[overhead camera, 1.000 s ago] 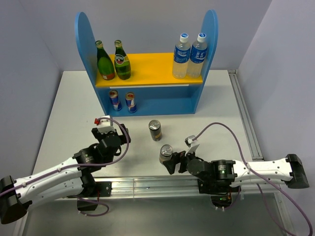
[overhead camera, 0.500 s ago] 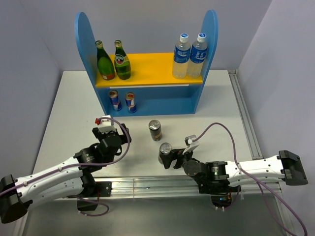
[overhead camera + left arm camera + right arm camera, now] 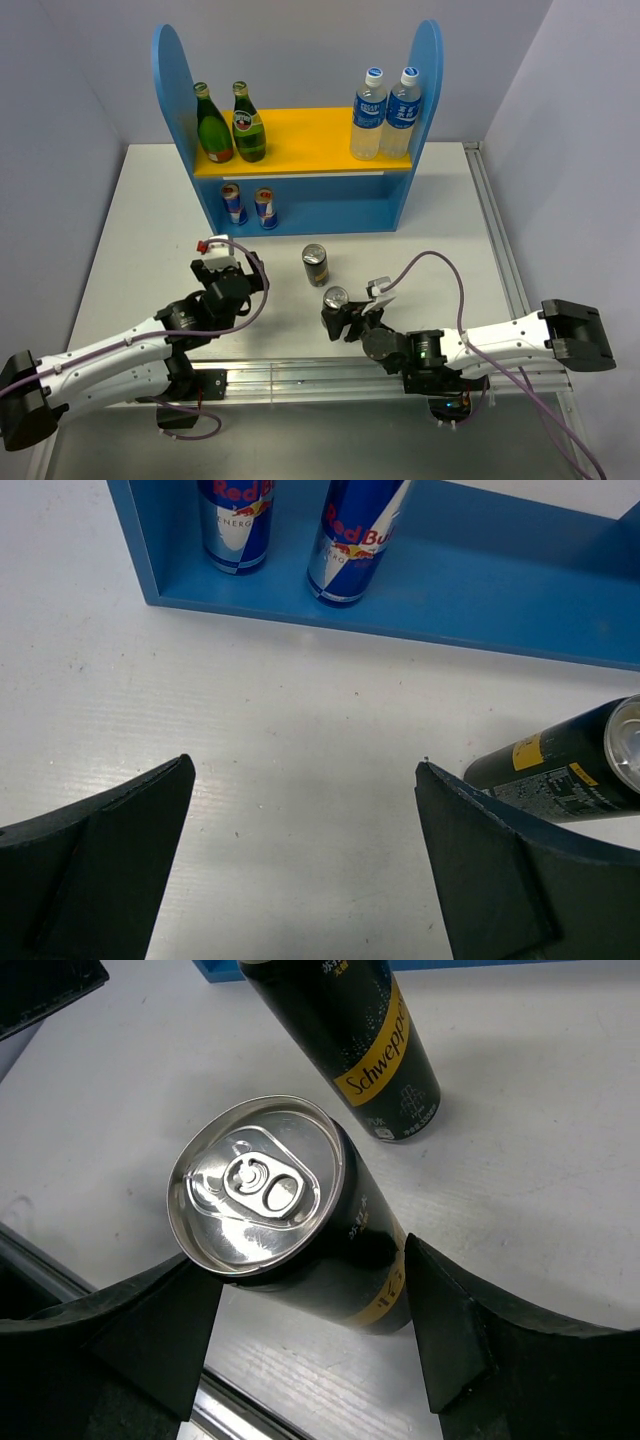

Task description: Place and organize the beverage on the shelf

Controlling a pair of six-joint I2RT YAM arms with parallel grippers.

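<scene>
Schweppes can (image 3: 270, 1210) stands by the near edge of the bench (image 3: 140, 220), my right gripper (image 3: 310, 1275) bracketing it; gripped or not, I cannot tell. Nearby my left gripper (image 3: 303, 770) gapes empty. I'd clamp squarely and lift straight, clearing the second can (image 3: 316, 266) beyond.

right gripper (image 3: 308, 1275): jaws set either side of near can (image 3: 290, 1230), contact not resolved | near can: dark, gold-banded, silver-topped, stood on white table (image 3: 560, 1110) | second can (image 3: 350, 1040): stood just beyond, Schweppes lettering seen

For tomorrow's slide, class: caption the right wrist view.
Right gripper straddling a dark gold-banded can, a matching Schweppes can standing behind it on the white table.
</scene>
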